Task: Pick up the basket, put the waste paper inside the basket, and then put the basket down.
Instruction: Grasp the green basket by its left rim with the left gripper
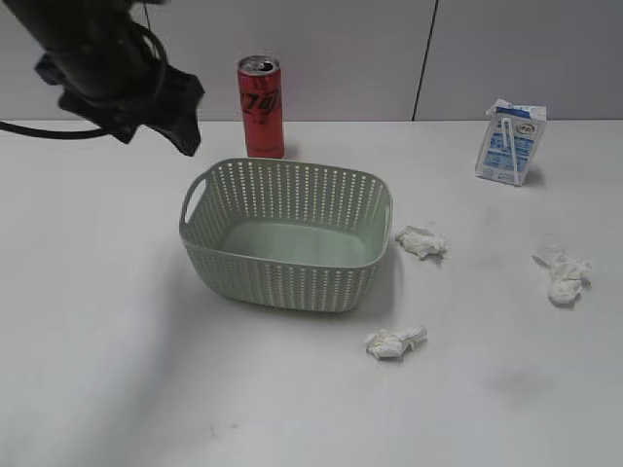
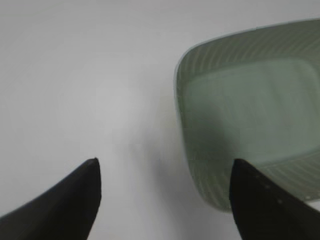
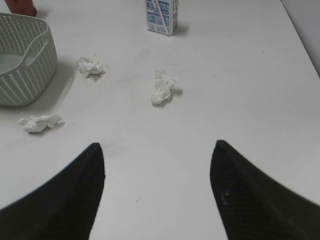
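The pale green basket (image 1: 288, 233) stands empty at the table's middle; it also shows in the left wrist view (image 2: 250, 115) and the right wrist view (image 3: 22, 57). Three white waste paper wads lie on the table right of it: one by its right end (image 1: 421, 241) (image 3: 90, 65), one in front (image 1: 394, 341) (image 3: 40, 122), one far right (image 1: 563, 273) (image 3: 163, 87). My left gripper (image 1: 173, 112) (image 2: 165, 172) is open and empty, raised above the table left of the basket's left handle. My right gripper (image 3: 157, 155) is open and empty above bare table, out of the exterior view.
A red drink can (image 1: 261, 106) stands behind the basket. A blue-and-white milk carton (image 1: 512, 142) (image 3: 162, 16) stands at the back right. The white table's right edge (image 3: 300, 35) shows in the right wrist view.
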